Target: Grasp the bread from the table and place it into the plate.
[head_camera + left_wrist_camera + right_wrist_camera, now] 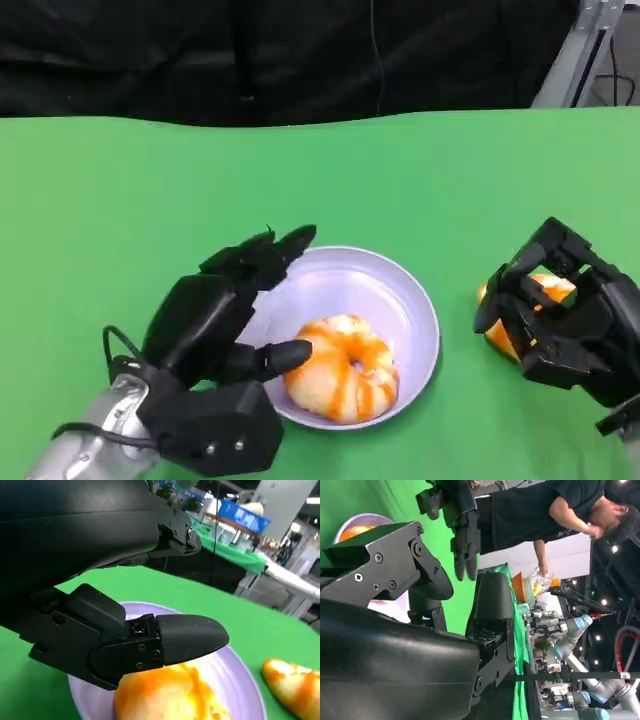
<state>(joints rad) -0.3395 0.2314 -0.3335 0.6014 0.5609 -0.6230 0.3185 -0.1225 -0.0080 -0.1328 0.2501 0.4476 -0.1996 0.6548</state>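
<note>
So there are two orange-glazed breads here: one ring-shaped bread (343, 380) is sitting in the pale lilac plate (420, 310), and the second bread (520, 312) is on the green table (120, 200) just off the plate's right side, under the right hand (560, 310). That hand is hovering over it with fingers curled, holding nothing. The left hand (225, 320) is over the plate's left edge, fingers spread and holding nothing, with one finger (187, 637) hovering above the bread in the plate. My guess is the step now is carrying the second piece over: I'd get a snug wrap without squashing it, lift clear of the rim, then set it in the free space at the back of the plate — and pull the left hand out of the way first so they don't bump. Surface is plain green cloth with a black curtain behind; the right wrist view catches a person (560, 510) in a dark shirt and other robot arms in a busy hall.
</note>
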